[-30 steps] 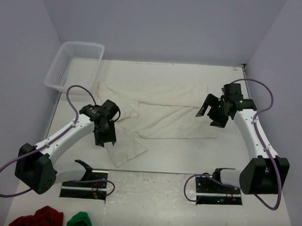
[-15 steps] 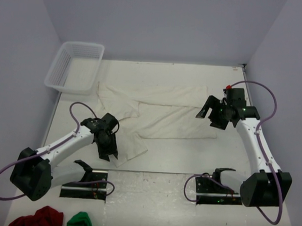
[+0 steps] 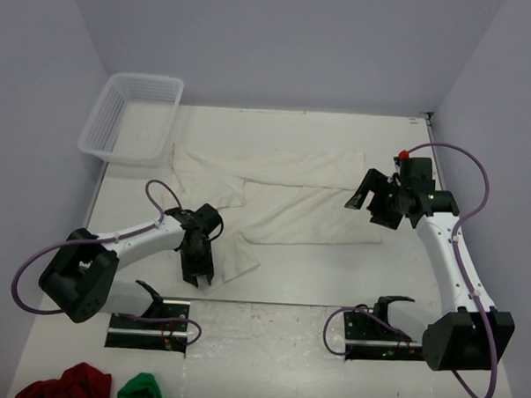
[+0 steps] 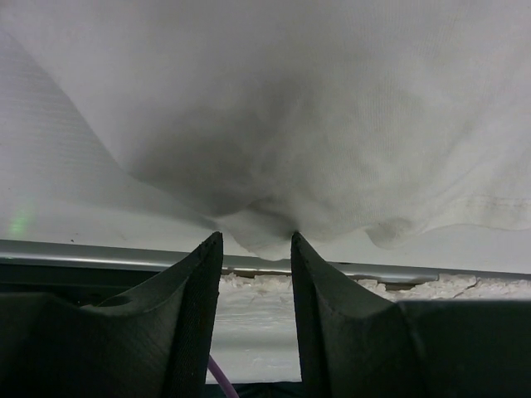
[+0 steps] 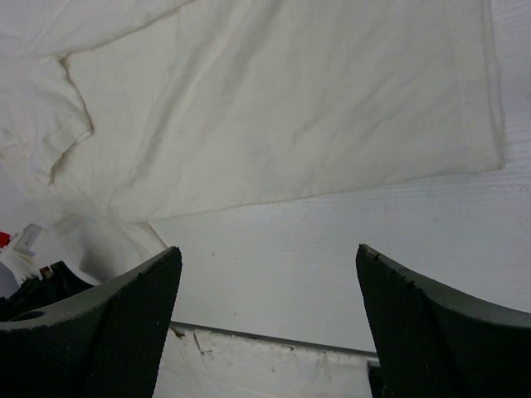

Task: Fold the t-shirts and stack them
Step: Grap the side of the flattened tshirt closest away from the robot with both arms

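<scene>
At the near corner of the worktop [image 3: 277, 340], at about 7 o'clock, lie a dark red cloth bundle [image 3: 66, 383] and, just beside it, a small green cloth bundle [image 3: 142, 390], both well apart from the rest.

A little further in, the left pincer [image 3: 198, 272] points down at the near left corner of the t-shirt [image 3: 292, 205]. Its fingers [image 4: 192, 307] stand only a narrow way apart. The wrist view shows a drooping fold of the white cloth exactly at their tips. I cannot tell if they already nip it.

The t-shirt itself is spread flat across the middle of the worktop, off-white and plain. One flap reaches toward 7 o'clock, where the left pincer is.

At 3 o'clock of the shirt hangs the right pincer [image 3: 372, 204]. It is wide open and has hold of nothing. Under it is the right end of the cloth.

Farthest away, at about 10 o'clock, a white mesh basket [image 3: 132, 116] stands against the left wall.
</scene>
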`<state>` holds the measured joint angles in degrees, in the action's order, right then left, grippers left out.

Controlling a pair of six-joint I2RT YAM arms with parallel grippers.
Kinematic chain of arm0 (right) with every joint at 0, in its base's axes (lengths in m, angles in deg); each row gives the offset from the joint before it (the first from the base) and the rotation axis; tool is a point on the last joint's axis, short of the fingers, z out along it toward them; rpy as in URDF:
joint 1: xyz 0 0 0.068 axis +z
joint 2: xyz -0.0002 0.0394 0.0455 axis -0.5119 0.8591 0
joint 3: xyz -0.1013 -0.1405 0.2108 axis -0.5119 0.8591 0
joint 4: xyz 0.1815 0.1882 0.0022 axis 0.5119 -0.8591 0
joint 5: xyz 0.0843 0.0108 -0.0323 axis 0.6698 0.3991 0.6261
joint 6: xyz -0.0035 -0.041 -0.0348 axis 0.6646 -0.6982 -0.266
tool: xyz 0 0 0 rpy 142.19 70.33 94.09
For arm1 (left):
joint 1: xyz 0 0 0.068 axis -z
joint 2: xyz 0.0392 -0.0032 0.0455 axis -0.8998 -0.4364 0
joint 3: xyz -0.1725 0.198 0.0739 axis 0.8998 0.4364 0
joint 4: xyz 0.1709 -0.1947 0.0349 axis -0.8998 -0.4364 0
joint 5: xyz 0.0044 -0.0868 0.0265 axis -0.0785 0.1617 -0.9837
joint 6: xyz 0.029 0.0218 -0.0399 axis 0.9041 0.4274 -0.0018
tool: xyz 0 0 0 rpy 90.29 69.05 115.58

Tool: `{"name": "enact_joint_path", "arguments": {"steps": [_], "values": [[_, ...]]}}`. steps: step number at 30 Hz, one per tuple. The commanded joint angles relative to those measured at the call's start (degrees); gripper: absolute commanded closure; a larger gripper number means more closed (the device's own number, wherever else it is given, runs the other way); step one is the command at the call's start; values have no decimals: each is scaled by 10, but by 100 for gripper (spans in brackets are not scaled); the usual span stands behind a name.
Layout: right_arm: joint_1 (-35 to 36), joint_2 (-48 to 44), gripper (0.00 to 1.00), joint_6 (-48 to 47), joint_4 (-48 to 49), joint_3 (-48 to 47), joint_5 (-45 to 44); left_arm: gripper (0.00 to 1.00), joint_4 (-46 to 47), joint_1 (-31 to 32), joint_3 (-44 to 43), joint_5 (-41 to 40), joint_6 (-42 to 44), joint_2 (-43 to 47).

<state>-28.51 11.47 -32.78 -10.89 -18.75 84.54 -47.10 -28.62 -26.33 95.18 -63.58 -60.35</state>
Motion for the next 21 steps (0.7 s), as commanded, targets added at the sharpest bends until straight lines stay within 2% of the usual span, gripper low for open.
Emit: {"name": "enact_joint_path", "arguments": {"steps": [1,12,16,19,21], "values": [[1,-16,13,-7,3,2,-4,60,19,5,9,-7,-12,-12],[-2,-5,13,7,3,-3,-27,62,14,41,-7,4,-12,-77],[-4,17,13,5,-16,-5,-56,81,17,43,-16,9,-11,-88],[-22,66,17,-5,-40,-11,-74,100,9,43,-29,7,-9,-86],[-47,75,19,-6,-37,-7,-81,100,4,44,-34,10,-5,-82]]}}
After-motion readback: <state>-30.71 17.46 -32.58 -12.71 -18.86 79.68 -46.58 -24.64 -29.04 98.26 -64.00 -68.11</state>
